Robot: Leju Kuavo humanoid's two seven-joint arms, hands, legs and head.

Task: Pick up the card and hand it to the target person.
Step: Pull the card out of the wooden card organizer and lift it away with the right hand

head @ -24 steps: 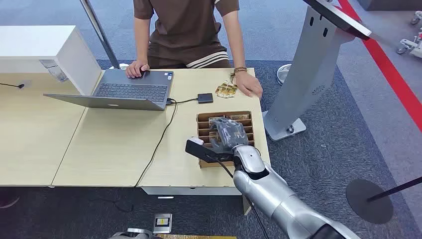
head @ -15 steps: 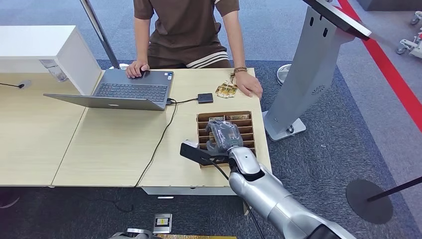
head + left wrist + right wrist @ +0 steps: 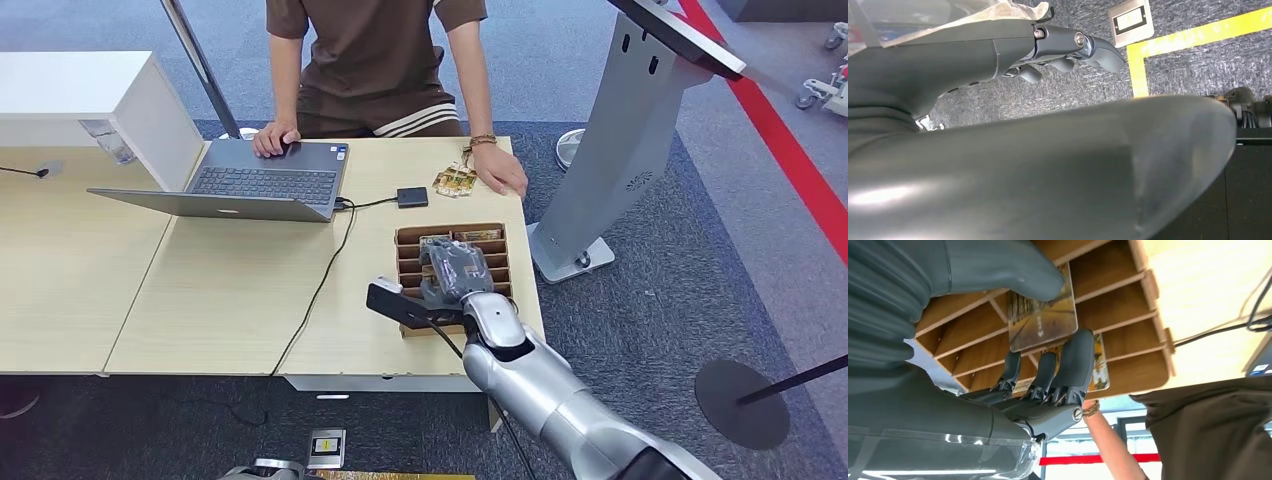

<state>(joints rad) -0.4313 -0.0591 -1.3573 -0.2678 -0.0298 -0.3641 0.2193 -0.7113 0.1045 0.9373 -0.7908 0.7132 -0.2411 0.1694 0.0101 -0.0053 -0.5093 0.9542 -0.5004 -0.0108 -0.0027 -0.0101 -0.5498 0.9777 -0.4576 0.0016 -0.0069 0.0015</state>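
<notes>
A wooden slotted card rack (image 3: 492, 236) sits on the table near its right edge. My right hand (image 3: 455, 270) is down over the rack. In the right wrist view the thumb (image 3: 1013, 270) and fingers (image 3: 1075, 360) are open around a card with a yellow autumn picture (image 3: 1040, 312), which stands partly out of its slot. Another card (image 3: 1100, 370) lies in a slot behind the fingers. The person in a brown shirt (image 3: 375, 50) sits across the table, one hand (image 3: 500, 170) resting beside several loose cards (image 3: 455, 180). My left hand (image 3: 1068, 50) hangs over the carpet, holding nothing.
An open laptop (image 3: 250, 180) stands at the far middle of the table (image 3: 220, 290), with a cable running to a small black box (image 3: 411, 196). A white cabinet (image 3: 80, 95) is at the far left. A grey kiosk stand (image 3: 620, 150) rises just right of the table.
My right hand shifted a little left over the rack, then edged back. The person and the table's things have stayed put.
</notes>
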